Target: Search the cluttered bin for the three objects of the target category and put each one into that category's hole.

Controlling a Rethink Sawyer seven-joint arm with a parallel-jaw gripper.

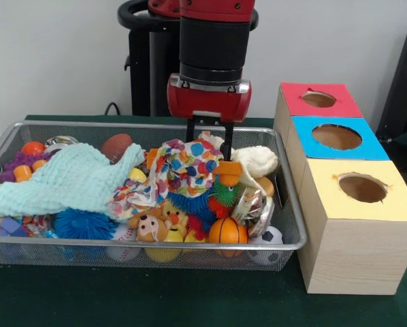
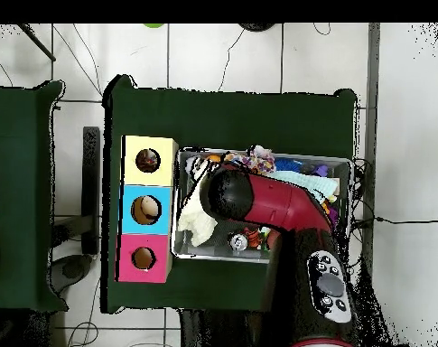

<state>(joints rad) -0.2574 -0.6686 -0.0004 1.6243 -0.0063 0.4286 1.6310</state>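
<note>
Green worktop [image 1: 156,300] lies foremost in the front view, bearing a wire bin [image 1: 285,204] heaped with balls, a mint cloth [image 1: 67,178] and a spotted cloth [image 1: 186,167]. Beside it stands a wooden box [image 1: 353,259] with red, blue and yellow holes. Gripper [image 1: 209,139] jaws reach into the clutter; whether they grip anything cannot be told.

From overhead, the arm [image 2: 276,203] covers most of the bin.
</note>
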